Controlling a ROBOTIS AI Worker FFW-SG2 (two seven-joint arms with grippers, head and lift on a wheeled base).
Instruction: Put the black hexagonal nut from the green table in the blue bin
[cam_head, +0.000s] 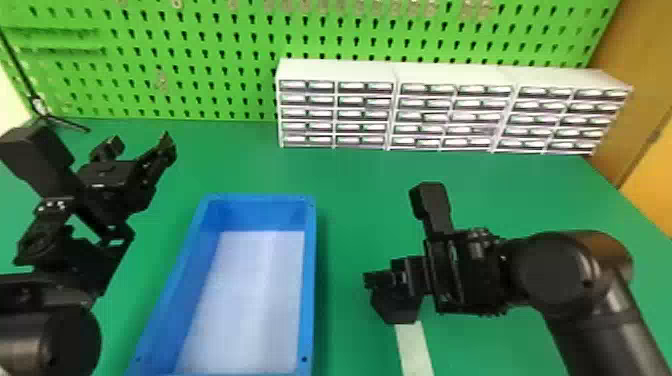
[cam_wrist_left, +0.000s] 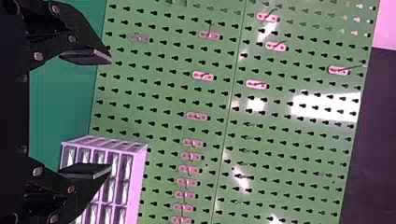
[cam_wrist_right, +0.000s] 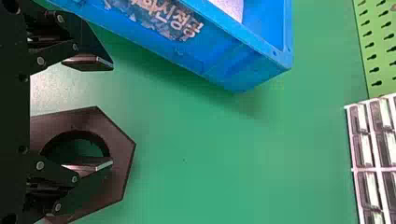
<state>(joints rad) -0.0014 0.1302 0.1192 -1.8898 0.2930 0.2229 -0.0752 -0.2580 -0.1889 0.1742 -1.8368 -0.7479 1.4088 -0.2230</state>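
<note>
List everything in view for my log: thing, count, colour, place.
Hexagonal nut: one, black, right of the bin, at the right gripper
Bin: one, blue, on the table, between the arms
Table: one, green, under the bin
Strip: one, pale, on the table by the nut
Drawer units: three, white, at the table's back
Pegboard: one, green, behind the drawer units
Fittings: several, pale, on the pegboard
Panel: one, brown, right rear
Left gripper: one, black, left of the bin, jaws apart
Right gripper: one, black, one jaw over the nut's hole, jaws apart
</note>
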